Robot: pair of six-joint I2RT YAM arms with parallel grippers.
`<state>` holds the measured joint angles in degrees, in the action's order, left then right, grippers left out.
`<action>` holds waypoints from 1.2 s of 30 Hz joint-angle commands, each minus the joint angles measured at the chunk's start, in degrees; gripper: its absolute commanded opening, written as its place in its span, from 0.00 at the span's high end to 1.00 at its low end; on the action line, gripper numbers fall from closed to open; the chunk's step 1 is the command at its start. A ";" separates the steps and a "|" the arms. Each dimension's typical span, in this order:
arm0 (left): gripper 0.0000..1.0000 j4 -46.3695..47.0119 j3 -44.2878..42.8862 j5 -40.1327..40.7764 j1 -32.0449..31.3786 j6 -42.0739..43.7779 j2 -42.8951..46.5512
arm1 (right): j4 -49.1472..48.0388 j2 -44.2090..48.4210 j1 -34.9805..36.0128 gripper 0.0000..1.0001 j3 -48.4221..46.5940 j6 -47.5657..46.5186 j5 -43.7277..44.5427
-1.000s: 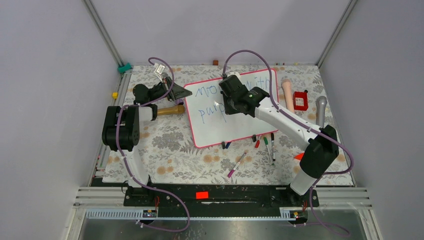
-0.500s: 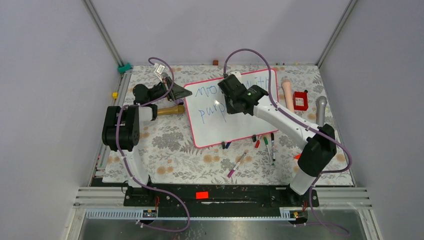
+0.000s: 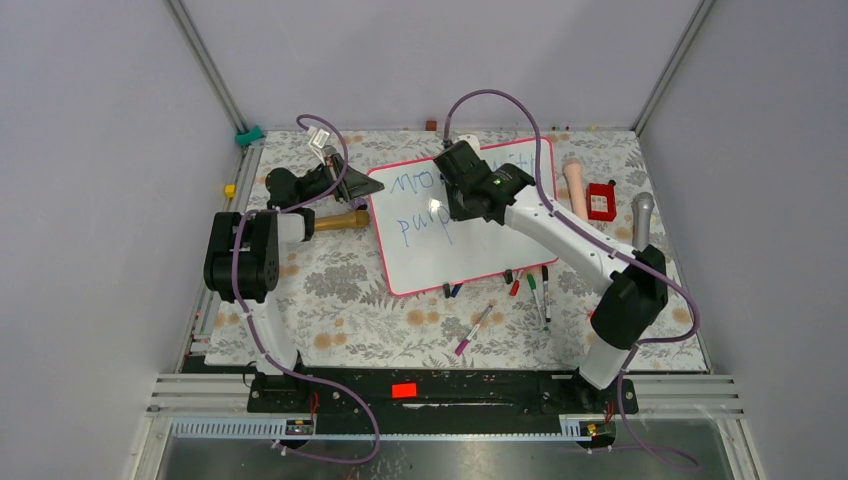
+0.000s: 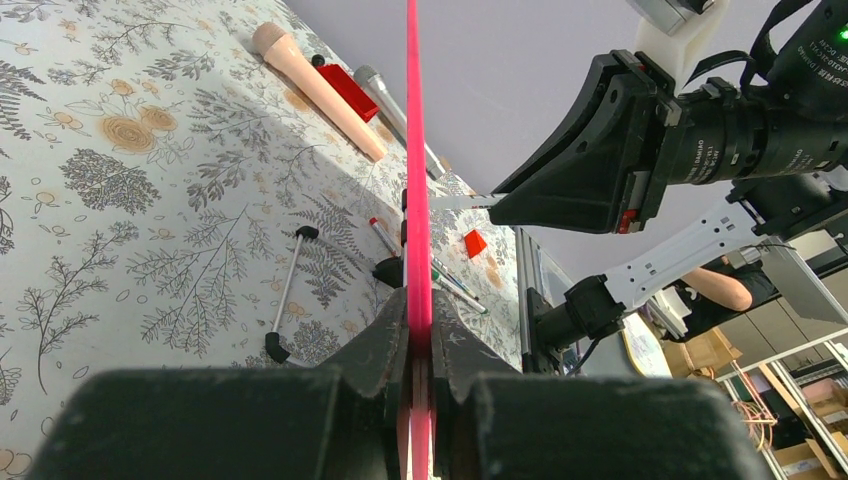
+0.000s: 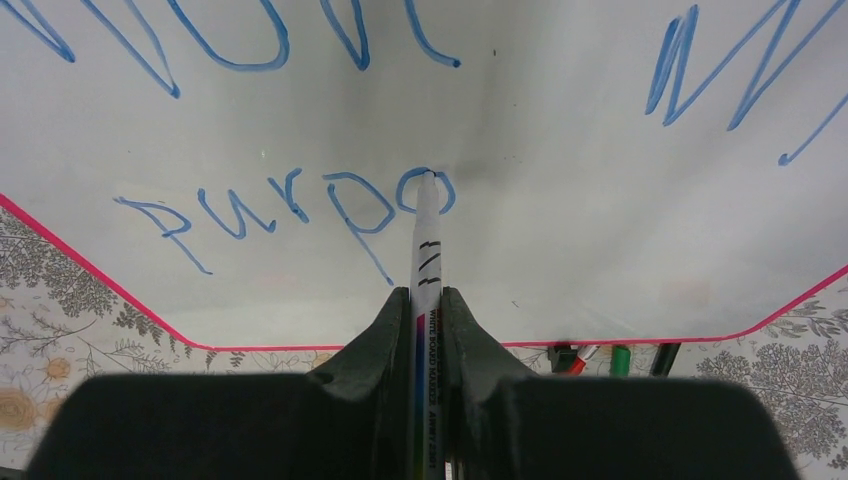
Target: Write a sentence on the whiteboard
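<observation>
The sentence (image 5: 300, 205) is growing. In blue marker, a top row is running across the whiteboard (image 3: 440, 262) and a second row is now reading "purp" plus a round loop that is just closing. The marker (image 5: 427, 245) is resting its tip right on that loop, so you are finishing a letter, probably an "o".

Over the last second your right gripper (image 5: 427, 300) has been drifting a little toward the far edge of the board, and more of the second row is showing in the overhead view than a second ago. That suggests the stroke is curling back up to close the loop, not running on to the right. You are clamping the marker firmly between both fingers, barrel pointing straight out.

The whiteboard is sitting far of the middle of the flowered table (image 3: 330, 300), and it has not been shifting. Your left gripper (image 4: 418, 345) is pinching its pink rim at the left edge, steadying it.

The second row is reaching only about halfway across and the near part of the board is still bare, so you are likely mid-word with more to write. Loose markers (image 3: 532, 285) are lying just beside the near right corner.
</observation>
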<state>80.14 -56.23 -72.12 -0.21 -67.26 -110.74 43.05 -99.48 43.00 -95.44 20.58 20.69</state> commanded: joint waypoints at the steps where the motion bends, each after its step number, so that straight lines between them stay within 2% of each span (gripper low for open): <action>1: 1.00 4.68 -1.42 -2.17 0.03 0.46 1.77 | -6.20 1.40 -0.68 1.00 2.27 0.11 -2.84; 6: 1.00 4.66 -1.67 -2.07 0.07 0.39 1.50 | -12.93 8.62 -0.72 1.00 10.02 -0.56 -1.98; 12: 1.00 4.68 -2.04 -2.07 0.07 0.29 1.25 | -12.88 11.56 -1.70 1.00 12.38 -1.38 0.36; 25: 1.00 4.67 -1.61 -2.10 0.07 0.46 1.46 | -9.02 6.45 -2.59 1.00 7.15 -1.09 2.34; 36: 1.00 4.68 -1.39 -2.15 0.07 0.64 1.53 | -9.01 4.88 -2.58 1.00 6.42 -0.56 -1.64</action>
<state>80.29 -56.23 -72.23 -0.21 -67.11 -110.74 34.89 -93.80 40.80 -87.29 19.92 20.32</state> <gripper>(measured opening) 0.059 0.155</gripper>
